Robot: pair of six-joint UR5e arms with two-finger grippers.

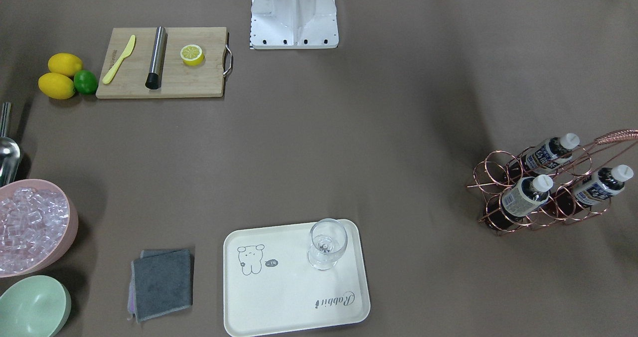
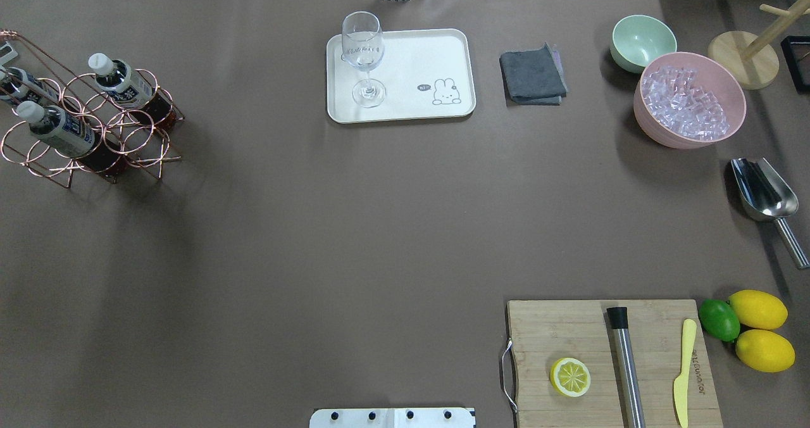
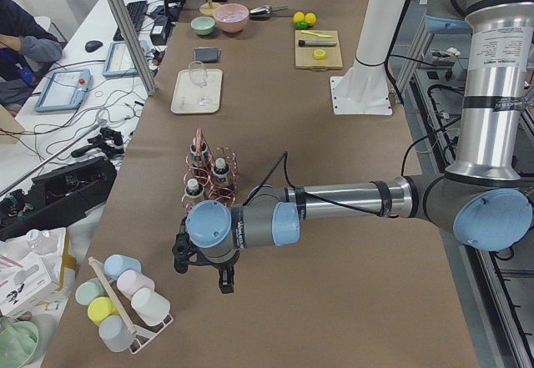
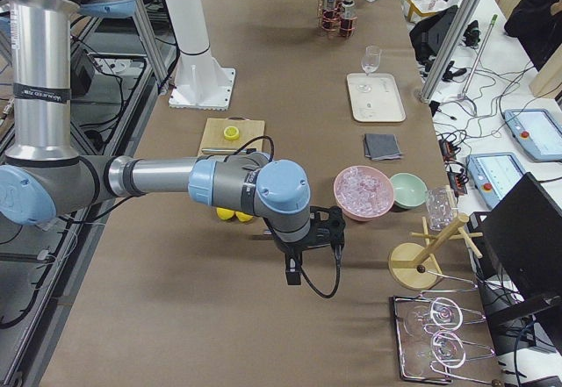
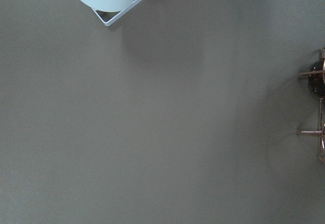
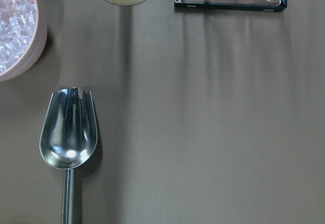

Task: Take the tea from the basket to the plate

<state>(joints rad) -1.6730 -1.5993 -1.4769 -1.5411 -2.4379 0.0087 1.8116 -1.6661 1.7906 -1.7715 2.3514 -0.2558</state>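
Observation:
Three tea bottles, dark drink with white caps, lie in a copper wire basket (image 1: 496, 175) at the table's left end: one (image 2: 125, 85), a second (image 2: 58, 130) and a third (image 2: 19, 86). The cream plate (image 2: 417, 61) with the animal drawing lies at the far middle, but at the near middle in the front-facing view (image 1: 294, 292); a wine glass (image 2: 363, 57) stands on it. My left gripper (image 3: 203, 268) hangs over the table beyond the basket (image 3: 209, 163), apart from it. My right gripper (image 4: 304, 248) hangs near the ice bowl. Both are open.
A cutting board (image 2: 588, 333) holds a half lemon, a steel tube and a yellow knife; lemons and a lime (image 2: 718, 319) lie beside it. A pink ice bowl (image 2: 690, 133), green bowl (image 2: 642, 38), grey cloth (image 2: 533, 73) and steel scoop (image 6: 68, 132) are on the right. A cup rack (image 3: 121, 297) stands by the left gripper.

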